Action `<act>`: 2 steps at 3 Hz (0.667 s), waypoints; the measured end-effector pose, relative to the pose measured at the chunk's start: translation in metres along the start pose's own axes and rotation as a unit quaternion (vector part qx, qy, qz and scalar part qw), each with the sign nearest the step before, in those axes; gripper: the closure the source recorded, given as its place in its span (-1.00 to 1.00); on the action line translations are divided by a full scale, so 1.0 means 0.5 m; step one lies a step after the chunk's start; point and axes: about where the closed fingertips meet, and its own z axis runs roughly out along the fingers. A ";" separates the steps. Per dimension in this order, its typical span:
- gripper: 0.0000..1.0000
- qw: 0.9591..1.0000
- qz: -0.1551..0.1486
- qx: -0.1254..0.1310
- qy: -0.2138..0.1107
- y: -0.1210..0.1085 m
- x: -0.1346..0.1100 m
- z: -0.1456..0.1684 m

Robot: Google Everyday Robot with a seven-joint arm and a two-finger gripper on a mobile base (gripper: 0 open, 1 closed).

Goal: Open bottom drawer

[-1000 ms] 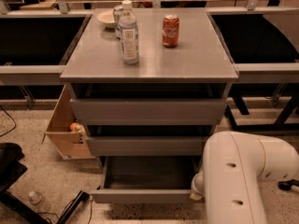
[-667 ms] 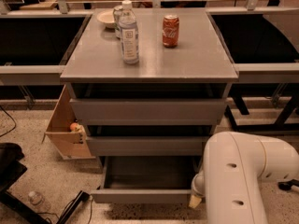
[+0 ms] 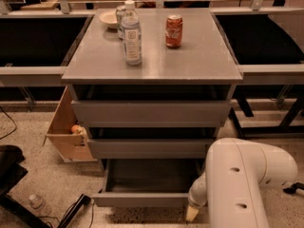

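Three drawers stack in the grey cabinet [image 3: 199, 56]; a cardboard box [image 3: 64, 127] leans at its nine o'clock. On top, a water bottle [image 3: 131, 32] stands left of a cola can [image 3: 174, 31]. The bottom drawer [image 3: 142, 199], at six o'clock, stands pulled out. The gripper [image 3: 192, 213], at five o'clock, is at its front's right end; its grip cannot be told.

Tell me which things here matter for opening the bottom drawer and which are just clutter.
Job: bottom drawer, pulled out; gripper, at its right front corner.
Lying about: water bottle, soda can, bowl on the cabinet top; cardboard box beside it.
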 end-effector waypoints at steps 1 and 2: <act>-0.15 0.999 -0.023 -0.032 -0.001 0.061 -0.029 -0.012; 0.31 0.998 -0.044 -0.044 0.024 0.110 0.002 -0.082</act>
